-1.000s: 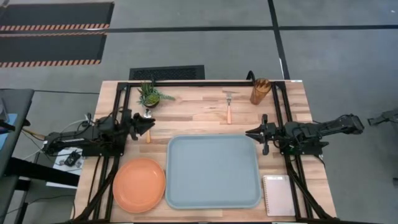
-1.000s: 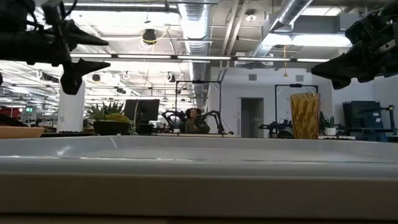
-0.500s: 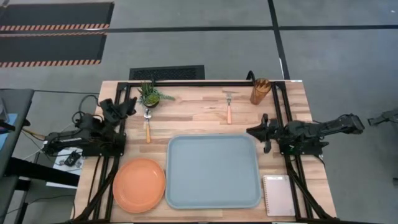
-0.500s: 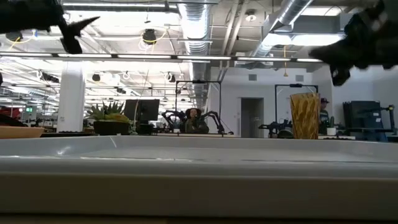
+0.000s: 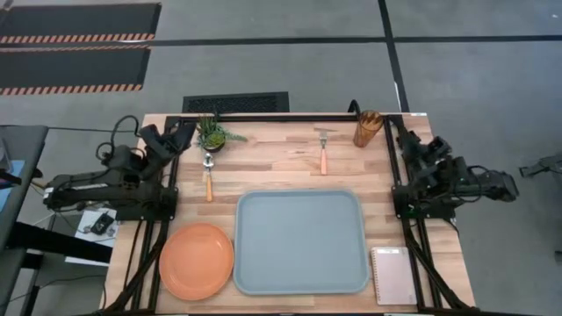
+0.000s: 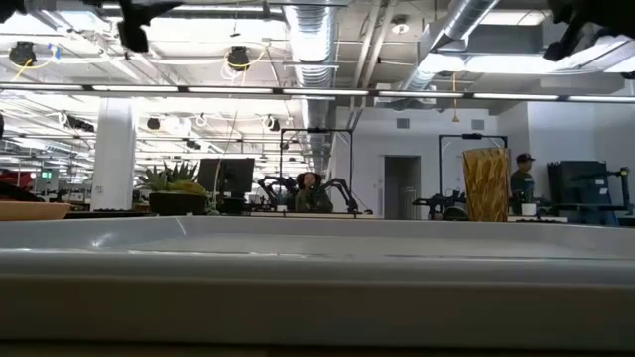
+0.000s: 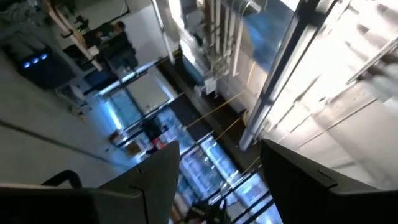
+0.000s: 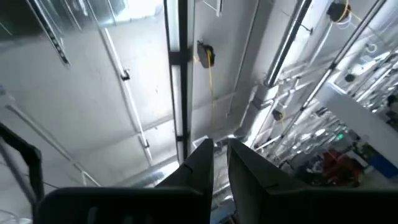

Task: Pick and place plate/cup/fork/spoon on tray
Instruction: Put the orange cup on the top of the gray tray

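Note:
The light blue-grey tray (image 5: 300, 268) lies at the table's near middle. The orange plate (image 5: 197, 261) lies flat on the table, left of it. The spoon (image 5: 208, 177) lies near the potted plant, and the fork (image 5: 322, 151) lies beyond the tray's far rim. The amber ribbed cup (image 5: 367, 128) stands upright at the far right and also shows in the low view (image 6: 485, 184). My left gripper (image 5: 183, 132) is open and empty, raised at the table's left edge and tipped up toward the ceiling (image 7: 221, 146). My right gripper (image 5: 409, 140) is slightly open and empty, raised at the right edge and also tipped up (image 8: 219, 144).
A small potted green plant (image 5: 212, 133) stands at the far left beside my left gripper. A white spiral notepad (image 5: 392, 275) lies at the near right corner. Black frame rails run along both sides of the table. A person stands in the room beyond the table (image 6: 519, 183).
Both arms have drawn back from the tray's far corners. My left gripper has gone toward the table's left and far edges, my right toward the right and far edges. Both have risen and tipped upward. Nothing on the table has moved.

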Available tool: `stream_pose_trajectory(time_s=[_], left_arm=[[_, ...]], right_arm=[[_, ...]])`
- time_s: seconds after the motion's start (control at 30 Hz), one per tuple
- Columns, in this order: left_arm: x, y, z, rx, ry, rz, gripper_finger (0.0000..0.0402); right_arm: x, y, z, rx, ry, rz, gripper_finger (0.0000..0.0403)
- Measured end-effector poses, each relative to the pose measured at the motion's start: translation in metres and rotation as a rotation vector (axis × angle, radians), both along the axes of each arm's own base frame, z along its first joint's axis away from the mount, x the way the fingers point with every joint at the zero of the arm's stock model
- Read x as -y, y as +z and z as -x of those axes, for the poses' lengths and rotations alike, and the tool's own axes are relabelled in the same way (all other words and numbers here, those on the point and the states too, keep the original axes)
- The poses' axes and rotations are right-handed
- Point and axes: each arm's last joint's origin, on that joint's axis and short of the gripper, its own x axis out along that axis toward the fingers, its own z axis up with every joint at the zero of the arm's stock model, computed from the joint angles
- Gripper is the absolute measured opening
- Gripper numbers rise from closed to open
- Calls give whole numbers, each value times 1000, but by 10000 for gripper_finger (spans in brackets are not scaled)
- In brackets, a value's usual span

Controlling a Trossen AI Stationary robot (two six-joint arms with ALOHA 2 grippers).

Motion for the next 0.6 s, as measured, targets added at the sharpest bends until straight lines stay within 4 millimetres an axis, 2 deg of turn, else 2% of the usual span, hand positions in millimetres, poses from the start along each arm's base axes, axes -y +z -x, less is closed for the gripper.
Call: stream_pose_trajectory(time_s=[0.13,0.27,0.37,0.47,0.6], left_arm=[[-3,21,-10,-100,-18,0,213],[-9,42,-16,-225,-12,43,213],[-14,55,-20,-363,18,70,213],[-19,63,-26,-519,51,66,213],[-26,68,-36,-635,69,60,214]], right_arm=[[4,16,-2,-88,-60,-52,72],[10,38,-12,-423,-152,-229,73],[15,58,-15,-672,-295,-349,80],[21,72,-24,-900,-425,-393,97],[32,88,-30,-993,-522,-557,139]])
